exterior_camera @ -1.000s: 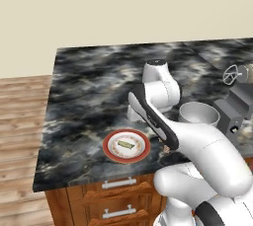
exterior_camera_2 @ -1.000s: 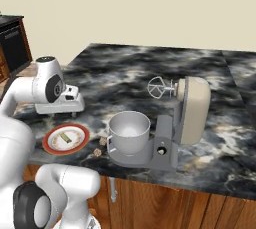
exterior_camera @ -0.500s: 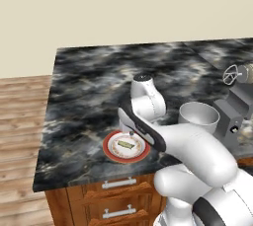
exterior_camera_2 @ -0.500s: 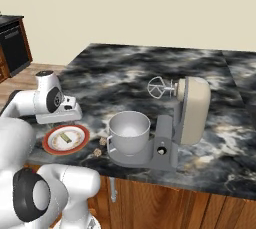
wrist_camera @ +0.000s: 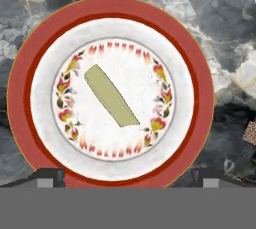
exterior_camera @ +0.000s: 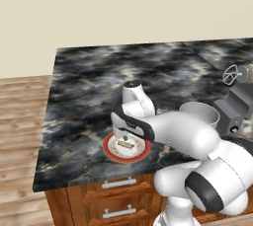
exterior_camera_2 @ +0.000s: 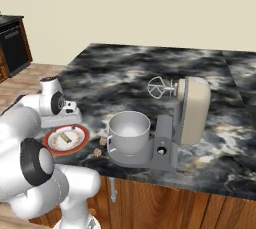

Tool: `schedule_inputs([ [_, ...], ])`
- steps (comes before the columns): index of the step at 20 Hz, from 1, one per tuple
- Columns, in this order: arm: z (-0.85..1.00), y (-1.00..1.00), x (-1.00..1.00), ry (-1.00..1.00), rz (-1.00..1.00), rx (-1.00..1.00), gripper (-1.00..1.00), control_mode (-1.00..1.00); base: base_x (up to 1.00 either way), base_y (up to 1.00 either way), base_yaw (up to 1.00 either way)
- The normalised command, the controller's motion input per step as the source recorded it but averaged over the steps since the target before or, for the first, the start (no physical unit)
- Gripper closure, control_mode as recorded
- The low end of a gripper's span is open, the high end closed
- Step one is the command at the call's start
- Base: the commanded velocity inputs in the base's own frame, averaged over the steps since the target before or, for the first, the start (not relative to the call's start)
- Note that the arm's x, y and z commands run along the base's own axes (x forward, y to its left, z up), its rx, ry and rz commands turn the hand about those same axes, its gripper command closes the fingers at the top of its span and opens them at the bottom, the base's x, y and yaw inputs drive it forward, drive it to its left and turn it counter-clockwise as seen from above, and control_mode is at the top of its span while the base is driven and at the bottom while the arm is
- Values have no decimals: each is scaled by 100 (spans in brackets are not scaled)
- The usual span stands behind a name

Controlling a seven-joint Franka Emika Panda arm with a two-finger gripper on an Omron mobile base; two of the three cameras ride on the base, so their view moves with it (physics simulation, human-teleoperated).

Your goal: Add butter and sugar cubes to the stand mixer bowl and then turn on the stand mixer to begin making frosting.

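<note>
We see the gripper (wrist_camera: 128,175) above the plate (wrist_camera: 30,63), fingers (wrist_camera: 50,175) spread wide, butter (wrist_camera: 111,96) at plate centre, 2 sugar cubes (exterior_camera_2: 100,146) between plate and bowl (exterior_camera_2: 129,131)

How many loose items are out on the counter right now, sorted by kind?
Butter stick: 1, lying on the plate
Plate: 1, red-rimmed
Sugar cubes: 2, on the counter between the plate and the mixer
Mixer bowl: 1, on the mixer base
Stand mixer: 1
Total: 6
</note>
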Motion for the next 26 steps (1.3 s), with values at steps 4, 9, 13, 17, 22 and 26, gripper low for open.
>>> schedule_inputs([
  [4, -33, 19, 16, 2, 0, -2, -100, -100, 0, 0, 0],
  [9, -29, 2, 10, 0, 0, 0, -100, -100, 0, 0, 0],
  [13, -33, 0, 0, 0, 0, 0, -100, -100, 0, 0, 0],
  [17, -33, 0, 0, 0, 0, 0, -100, -100, 0, 0, 0],
  [22, -26, 0, 2, 0, 0, 0, -100, -100, 0, 0, 0],
  [26, -21, 0, 8, 0, 0, 0, -100, -100, 0, 0, 0],
])
